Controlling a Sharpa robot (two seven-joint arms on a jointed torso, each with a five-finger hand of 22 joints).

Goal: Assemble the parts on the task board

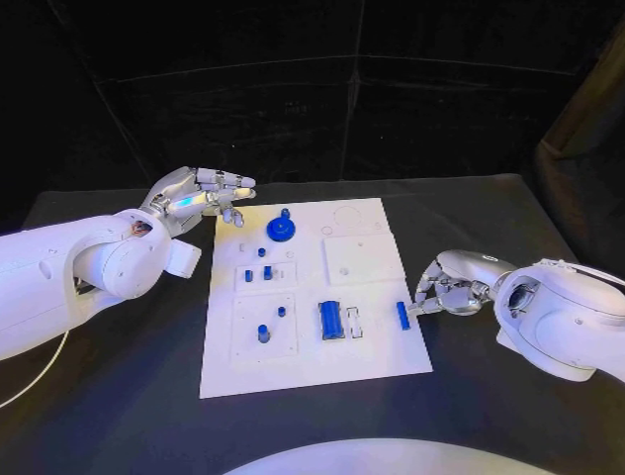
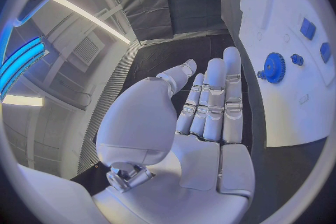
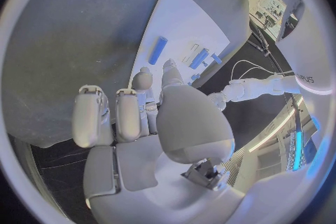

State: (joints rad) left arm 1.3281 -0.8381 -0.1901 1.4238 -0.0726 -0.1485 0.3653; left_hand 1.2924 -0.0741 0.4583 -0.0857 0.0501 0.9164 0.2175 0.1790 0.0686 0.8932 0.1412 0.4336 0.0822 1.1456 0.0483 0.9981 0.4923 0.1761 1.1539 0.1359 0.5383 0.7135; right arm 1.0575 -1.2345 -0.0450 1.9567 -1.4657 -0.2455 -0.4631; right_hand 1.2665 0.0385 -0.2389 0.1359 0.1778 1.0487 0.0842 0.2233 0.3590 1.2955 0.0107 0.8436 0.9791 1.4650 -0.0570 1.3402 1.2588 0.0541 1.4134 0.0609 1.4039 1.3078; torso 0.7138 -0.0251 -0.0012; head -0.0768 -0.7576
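R hand sat just beside the blue bar at the task board right edge, bar's long axis running away from the robot; fingers curled, prob. empty. L hand released, fingers straight, off the far-left corner. L wrist view showed the blue gear clearly.

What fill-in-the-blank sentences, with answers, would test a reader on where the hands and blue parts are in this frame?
1. The round blue toothed gear lies at the far end of the white rectangular task board, nearest the ____ hand.
2. The left hand hovers with fingers apart, holding ____.
3. The short blue bar beside the right hand lies near the board's ____ edge.

Answers: left; nothing; right
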